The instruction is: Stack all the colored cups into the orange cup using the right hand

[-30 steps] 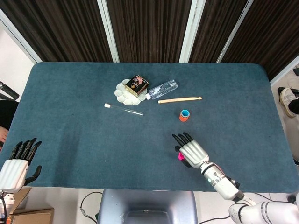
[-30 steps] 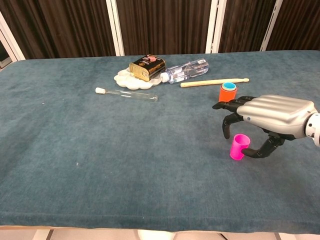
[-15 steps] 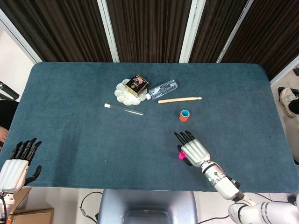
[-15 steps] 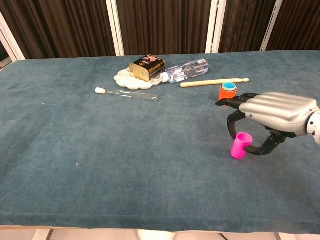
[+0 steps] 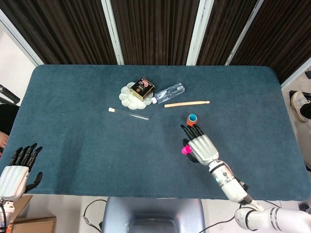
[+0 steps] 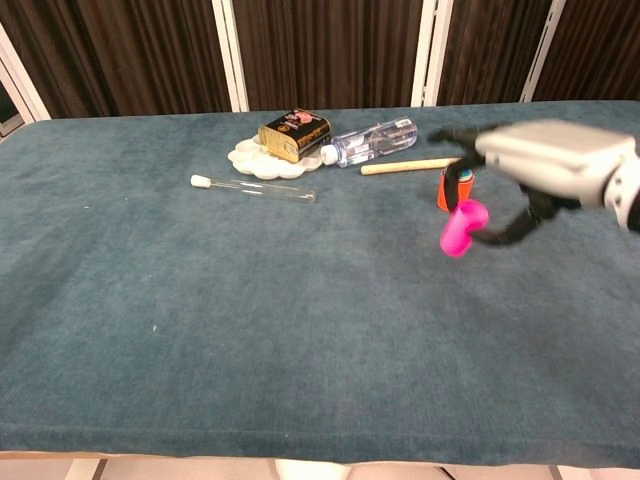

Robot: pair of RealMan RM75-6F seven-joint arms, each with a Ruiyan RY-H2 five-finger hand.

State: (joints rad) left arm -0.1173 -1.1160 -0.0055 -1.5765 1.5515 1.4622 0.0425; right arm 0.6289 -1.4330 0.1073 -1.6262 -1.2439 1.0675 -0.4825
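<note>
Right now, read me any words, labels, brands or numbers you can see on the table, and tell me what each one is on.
None can be read.
Tin on the white dish: a dark and gold lid with a round emblem; any lettering is too small and blurred.
Clear bottle: no legible label.
Test tube, wooden stick, orange cup, pink cup in the right robot hand: no text visible.

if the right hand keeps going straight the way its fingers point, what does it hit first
Probably the orange cup, just ahead of the right hand, which holds the pink cup lifted off the table. Height is unclear, so it may pass above.
</note>
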